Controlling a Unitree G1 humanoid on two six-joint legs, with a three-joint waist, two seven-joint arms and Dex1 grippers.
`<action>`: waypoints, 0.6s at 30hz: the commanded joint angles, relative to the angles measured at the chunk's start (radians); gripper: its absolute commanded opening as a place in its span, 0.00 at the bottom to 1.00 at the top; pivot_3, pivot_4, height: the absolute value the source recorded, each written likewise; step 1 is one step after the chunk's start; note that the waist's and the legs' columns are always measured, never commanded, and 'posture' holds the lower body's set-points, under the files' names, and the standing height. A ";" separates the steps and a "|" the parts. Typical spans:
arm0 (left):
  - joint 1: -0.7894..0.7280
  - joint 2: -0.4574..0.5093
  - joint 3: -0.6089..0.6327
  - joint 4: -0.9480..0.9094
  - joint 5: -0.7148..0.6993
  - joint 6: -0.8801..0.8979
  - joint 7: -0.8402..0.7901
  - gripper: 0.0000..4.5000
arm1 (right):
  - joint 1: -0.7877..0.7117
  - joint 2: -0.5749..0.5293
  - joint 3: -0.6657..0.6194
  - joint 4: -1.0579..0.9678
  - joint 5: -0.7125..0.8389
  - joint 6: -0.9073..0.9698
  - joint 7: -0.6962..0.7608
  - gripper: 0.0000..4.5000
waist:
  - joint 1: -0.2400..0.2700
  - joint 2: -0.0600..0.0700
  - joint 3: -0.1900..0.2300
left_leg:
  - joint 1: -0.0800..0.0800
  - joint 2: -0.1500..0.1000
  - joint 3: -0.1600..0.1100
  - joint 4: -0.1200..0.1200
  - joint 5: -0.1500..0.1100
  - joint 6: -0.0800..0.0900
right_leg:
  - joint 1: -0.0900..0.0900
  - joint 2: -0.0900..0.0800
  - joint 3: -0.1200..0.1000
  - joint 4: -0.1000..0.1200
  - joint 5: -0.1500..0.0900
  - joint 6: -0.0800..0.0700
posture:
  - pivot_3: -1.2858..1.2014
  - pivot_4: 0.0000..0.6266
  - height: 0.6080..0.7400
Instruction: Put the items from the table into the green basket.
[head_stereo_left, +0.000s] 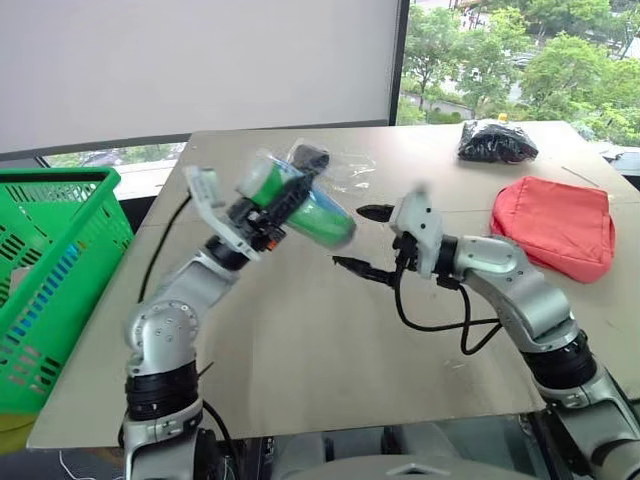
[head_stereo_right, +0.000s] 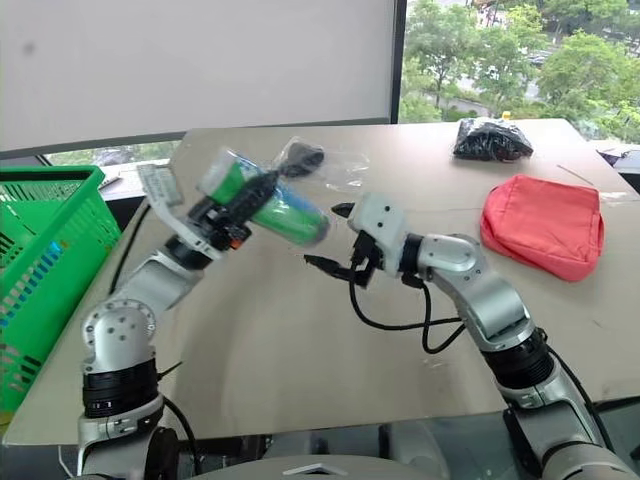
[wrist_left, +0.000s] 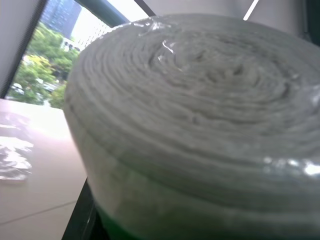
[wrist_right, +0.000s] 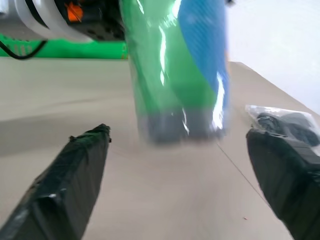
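Beige counter (head_stereo_left: 300, 350): left gripper (head_stereo_left: 285, 205) jaws clamped on green-and-blue roll (head_stereo_left: 300, 203), right gripper (head_stereo_left: 368, 240) jaws wide. Next up, probably swinging over to green basket (head_stereo_left: 50, 270).

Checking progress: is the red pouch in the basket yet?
No, the red pouch lies on the table at its right side, far from the green basket off its left edge.

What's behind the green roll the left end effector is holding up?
A clear bag with a black object lies on the table behind the green roll. The roll covers part of the bag.
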 joint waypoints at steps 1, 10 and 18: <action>-0.046 0.049 0.044 -0.024 0.037 -0.044 0.030 0.39 | -0.015 -0.034 -0.052 -0.020 0.031 0.006 0.036 1.00 | 0.004 0.000 0.000 | 0.000 0.000 0.000 0.000 0.000 0.000 | 0.000 0.000 0.000 0.000 0.000 0.000 | 0.49 0.00 1.00; -0.096 0.377 0.157 0.106 0.443 -0.107 0.221 0.39 | -0.047 -0.084 -0.275 -0.041 0.333 0.079 0.178 1.00 | 0.002 0.000 0.000 | 0.000 0.000 0.000 -0.002 -0.002 0.003 | -0.001 0.000 0.000 0.000 0.000 0.000 | 0.51 0.00 1.00; -0.059 0.619 0.247 0.372 0.780 -0.145 0.353 0.39 | -0.081 -0.112 -0.349 0.000 0.523 0.151 0.253 1.00 | 0.026 0.000 0.001 | 0.000 0.000 0.000 -0.004 -0.002 0.003 | -0.002 -0.002 -0.002 -0.002 0.000 0.000 | 0.52 0.00 1.00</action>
